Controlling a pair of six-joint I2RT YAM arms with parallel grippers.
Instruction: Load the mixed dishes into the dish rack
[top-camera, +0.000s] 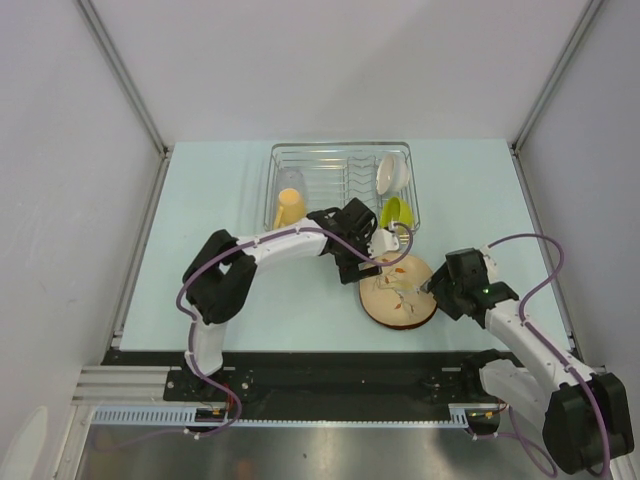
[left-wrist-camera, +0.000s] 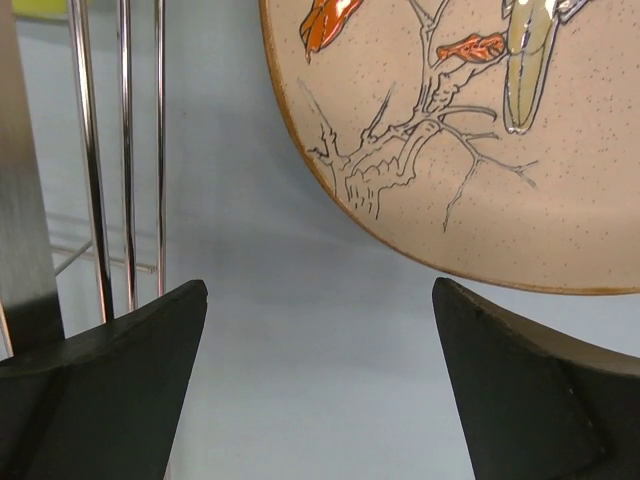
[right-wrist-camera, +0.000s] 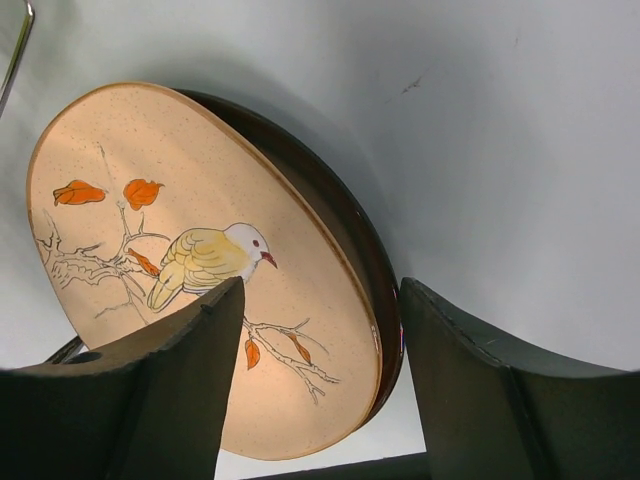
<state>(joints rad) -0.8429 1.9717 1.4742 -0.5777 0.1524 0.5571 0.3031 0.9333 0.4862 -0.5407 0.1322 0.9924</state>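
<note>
Dishes are split between two places. The yellow-orange mug (top-camera: 290, 210), the white bowl (top-camera: 392, 172) and the lime-green bowl (top-camera: 397, 212) sit inside the dish rack (top-camera: 272, 190) at the far side of the pale blue worktop (top-camera: 220, 200). The patterned plate (right-wrist-camera: 200, 200), beige with a bird and orange leaves, lies on the worktop just in front of the rack's right half. It rests on top of a dark-rimmed plate (right-wrist-camera: 350, 235), whose brown edge shows along one side.

At the stack's right edge the right end effector (right-wrist-camera: 320, 380) has its fingers parted astride the rim, one over the patterned face and one outside the rim. Whether either finger touches cannot be told.

At the stack's far-left edge the left end effector (left-wrist-camera: 320, 380) is fully released and grasps nothing. It is low over bare worktop, with the rack's chrome wires to one side and the plate's edge to the other.
</note>
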